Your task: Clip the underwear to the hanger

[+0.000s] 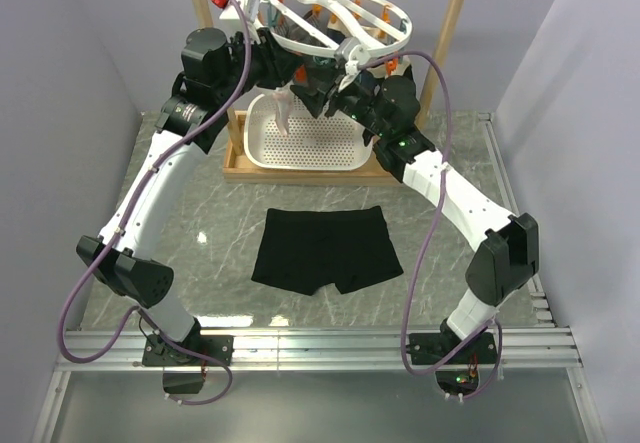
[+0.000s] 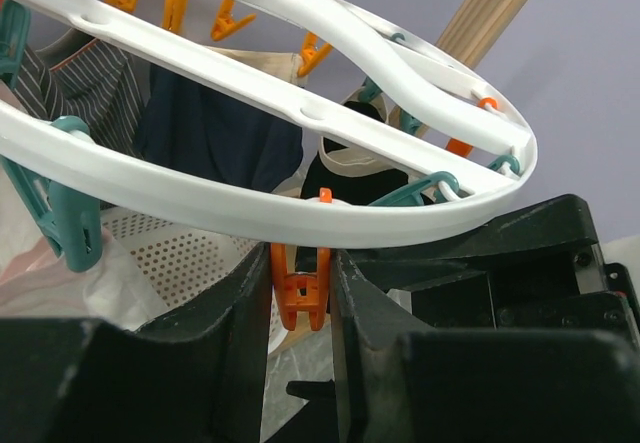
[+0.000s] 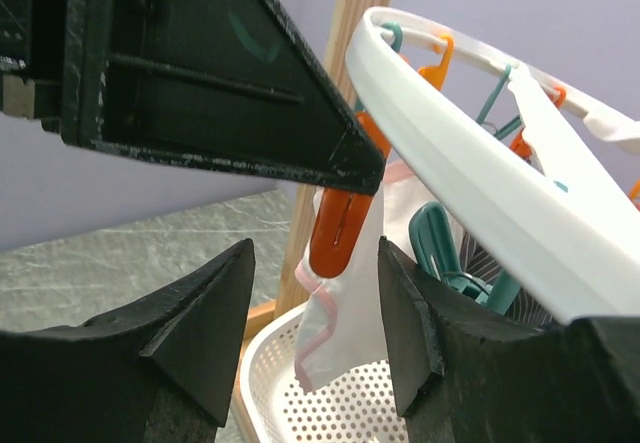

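Note:
The black underwear (image 1: 325, 250) lies flat on the table, in front of both arms and untouched. The round white hanger (image 1: 335, 18) hangs from the wooden rack; its ring also shows in the left wrist view (image 2: 300, 218) and in the right wrist view (image 3: 470, 163). My left gripper (image 2: 302, 263) is raised under the ring, shut on a dangling orange clip (image 2: 300, 291). My right gripper (image 3: 315, 253) is open and empty, its fingers on either side of that same orange clip (image 3: 340, 228) without touching it. In the top view both grippers meet below the hanger's near rim.
The wooden rack (image 1: 455, 23) stands at the back. A white perforated basket (image 1: 262, 155) sits at its foot. A pale pink-white garment (image 3: 345, 308) and dark striped clothes (image 2: 90, 83) hang from the hanger. Teal clips (image 2: 70, 223) dangle nearby.

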Controlling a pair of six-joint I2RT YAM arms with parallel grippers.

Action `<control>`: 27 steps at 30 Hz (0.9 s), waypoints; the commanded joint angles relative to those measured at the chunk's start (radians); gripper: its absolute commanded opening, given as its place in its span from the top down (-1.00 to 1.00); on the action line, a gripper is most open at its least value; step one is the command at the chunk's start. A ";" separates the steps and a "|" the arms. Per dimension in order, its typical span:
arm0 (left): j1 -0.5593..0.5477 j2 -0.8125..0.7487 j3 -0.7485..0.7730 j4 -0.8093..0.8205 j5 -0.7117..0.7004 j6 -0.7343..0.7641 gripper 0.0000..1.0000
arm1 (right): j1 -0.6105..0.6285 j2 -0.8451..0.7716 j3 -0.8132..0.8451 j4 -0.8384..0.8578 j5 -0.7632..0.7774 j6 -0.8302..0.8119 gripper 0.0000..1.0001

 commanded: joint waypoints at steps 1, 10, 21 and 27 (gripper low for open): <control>0.007 -0.051 -0.015 0.026 0.033 -0.016 0.99 | -0.004 0.009 0.081 0.062 0.024 -0.007 -0.17; 0.010 -0.054 -0.035 0.039 0.041 -0.045 0.99 | -0.004 0.075 0.210 -0.034 0.017 0.004 0.42; 0.016 -0.105 -0.126 0.164 -0.049 -0.106 0.47 | -0.001 0.052 0.166 -0.024 0.009 -0.002 1.00; 0.019 -0.100 -0.140 0.210 -0.045 -0.151 0.34 | -0.001 0.048 0.152 -0.014 0.007 0.011 1.00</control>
